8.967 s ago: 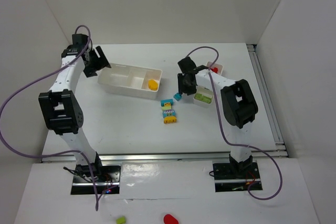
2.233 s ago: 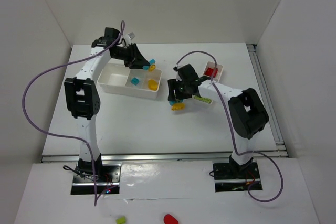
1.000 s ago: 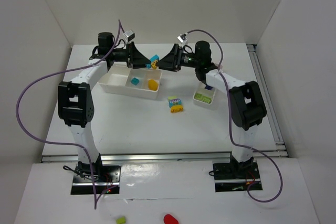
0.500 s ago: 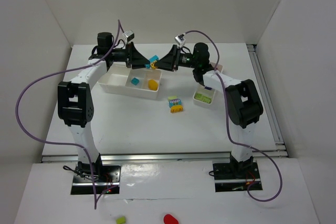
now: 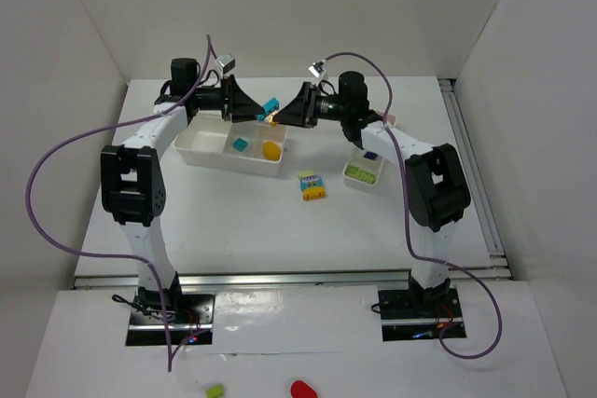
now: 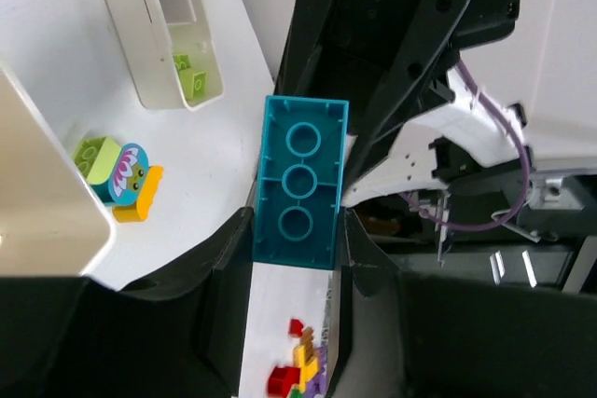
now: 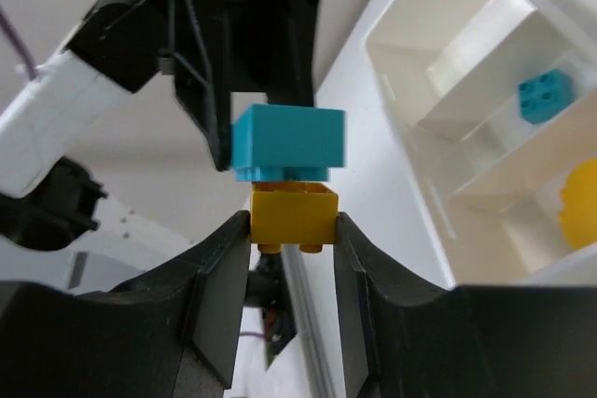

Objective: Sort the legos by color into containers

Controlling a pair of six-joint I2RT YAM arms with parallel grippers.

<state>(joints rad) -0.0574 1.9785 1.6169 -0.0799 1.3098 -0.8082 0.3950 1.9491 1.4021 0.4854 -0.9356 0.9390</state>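
Above the wide tray's (image 5: 201, 146) right end, two joined legos hang between my grippers. The left gripper (image 6: 297, 230) is shut on the cyan brick (image 6: 300, 195). That cyan brick (image 7: 287, 142) has a yellow brick (image 7: 294, 213) stuck to it, and my right gripper (image 7: 294, 230) is shut on the yellow one, fingers pressed to both its sides. From above, the left gripper (image 5: 261, 111) and right gripper (image 5: 278, 116) meet tip to tip at the pair (image 5: 270, 105). The tray's compartments hold a cyan brick (image 5: 241, 144) and a yellow piece (image 5: 271, 149).
The narrow tray (image 5: 349, 177) with a lime green brick (image 5: 364, 171) stands under the right arm. A small stack of green, cyan and yellow bricks (image 5: 312, 185) lies on the table between the trays. Two loose pieces lie on the floor (image 5: 301, 388) by the bases.
My right gripper has closed onto the yellow brick under the cyan one. Both grippers have drifted slightly left; the left still holds the cyan brick.
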